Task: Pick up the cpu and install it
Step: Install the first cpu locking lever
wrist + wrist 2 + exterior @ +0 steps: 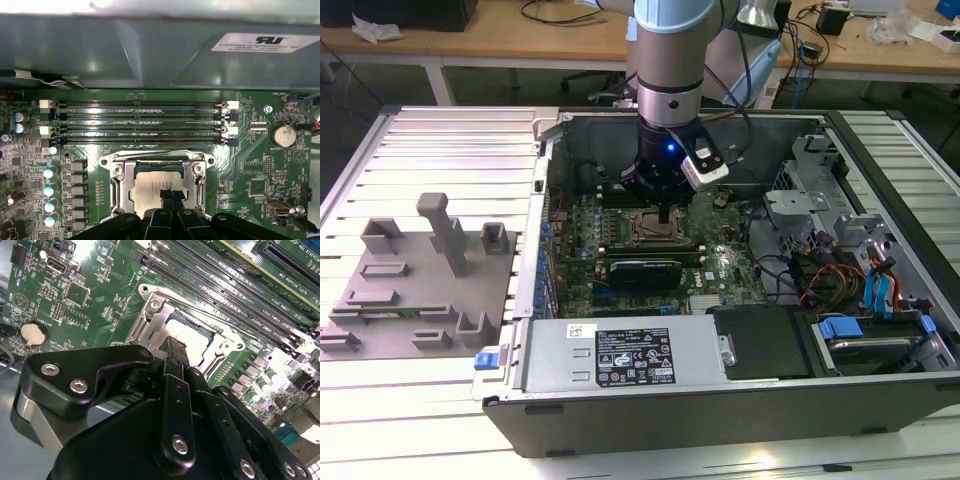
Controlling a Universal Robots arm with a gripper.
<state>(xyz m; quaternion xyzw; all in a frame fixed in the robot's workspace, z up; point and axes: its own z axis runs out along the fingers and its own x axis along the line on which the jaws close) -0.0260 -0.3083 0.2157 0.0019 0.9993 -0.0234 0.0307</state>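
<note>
The cpu [149,189], a silver-white square chip, lies flat inside the dark socket frame [116,182] on the green motherboard [255,170]. My gripper [170,194] stands straight over it, its two black fingers pressed together and their tips at the middle of the chip's top, not around its edges. In the second wrist view the cpu [194,340] shows just past the gripper [174,344]. In the exterior view the gripper [665,215] reaches down into the open computer case over the socket frame [645,235].
Memory slots [140,122] run alongside the socket, and a coin battery [285,134] sits nearby. The case holds a power supply [620,355], cables [820,280] and drive bays [880,330]. A grey fixture tray [420,290] lies outside the case on the exterior view's left.
</note>
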